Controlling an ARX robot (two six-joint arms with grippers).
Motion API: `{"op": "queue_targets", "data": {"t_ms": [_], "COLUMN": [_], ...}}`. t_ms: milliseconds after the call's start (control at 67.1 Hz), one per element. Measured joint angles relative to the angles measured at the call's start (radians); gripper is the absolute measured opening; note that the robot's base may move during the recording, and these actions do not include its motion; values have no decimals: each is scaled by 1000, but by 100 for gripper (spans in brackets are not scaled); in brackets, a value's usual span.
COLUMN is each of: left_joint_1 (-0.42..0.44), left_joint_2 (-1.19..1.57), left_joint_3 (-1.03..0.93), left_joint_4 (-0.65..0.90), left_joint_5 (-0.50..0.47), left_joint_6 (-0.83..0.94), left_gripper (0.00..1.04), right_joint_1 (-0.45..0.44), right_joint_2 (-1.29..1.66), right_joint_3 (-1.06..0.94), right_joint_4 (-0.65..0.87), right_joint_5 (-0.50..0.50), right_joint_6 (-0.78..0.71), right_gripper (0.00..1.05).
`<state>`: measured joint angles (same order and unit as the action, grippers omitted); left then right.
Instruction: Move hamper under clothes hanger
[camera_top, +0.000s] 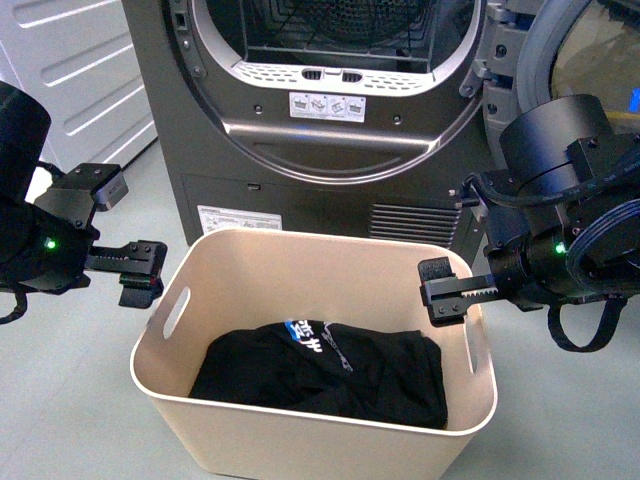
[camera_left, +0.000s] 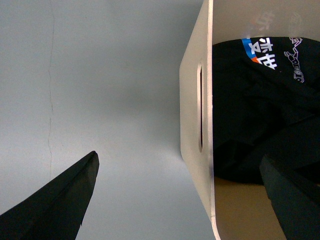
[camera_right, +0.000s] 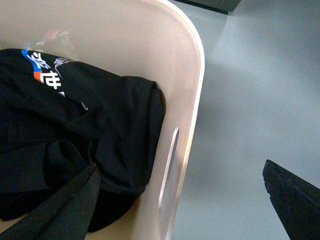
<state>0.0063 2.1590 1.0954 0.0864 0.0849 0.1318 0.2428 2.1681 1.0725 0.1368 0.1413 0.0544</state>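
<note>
Jaws released, the left gripper (camera_top: 140, 273) and right gripper (camera_top: 441, 290) straddle opposite walls of the beige plastic rectangular hamper (camera_top: 300, 445) (holding black clothing (camera_top: 320, 375)), likely to clamp it.

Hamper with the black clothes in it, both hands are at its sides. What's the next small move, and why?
Probably close both hands on the side walls. The left hand and right hand are open, and each wrist view shows one finger outside and one inside the hamper wall beside a handle slot, so nothing is gripped yet.
</note>
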Motion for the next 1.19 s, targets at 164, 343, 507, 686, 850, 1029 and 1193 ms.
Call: {"op": "queue_targets", "data": {"t_ms": [164,343,507,686,850,1029,1193], "left_joint_1": [-9,-27,-41,-51,-56,-59,-59], "left_joint_2": [51,93,133,170,193,215,233], "left_joint_3": [2,19,41,71,92,113,123], "left_joint_4": [42,69,84,94,99,111,116], "left_joint_5": [15,15,11,-6,-13,-27,-50], "left_joint_6": [-11,-26,-29,-29,-28,-27,-29], "left_gripper": [98,98,98,98,98,95,72], "right_joint_1": [-5,-17,-32,-42,-52,-58,-58], "right_joint_2": [75,122,155,183,211,237,252], "right_joint_3": [45,76,106,125,144,162,174], "right_joint_4": [-6,-8,-13,-18,-20,-29,-33], "right_joint_5": [-4,-3,-3,-8,-6,-5,8], "right_joint_6": [18,22,24,30,34,45,55], "right_gripper": [97,97,97,97,97,97,85]}}
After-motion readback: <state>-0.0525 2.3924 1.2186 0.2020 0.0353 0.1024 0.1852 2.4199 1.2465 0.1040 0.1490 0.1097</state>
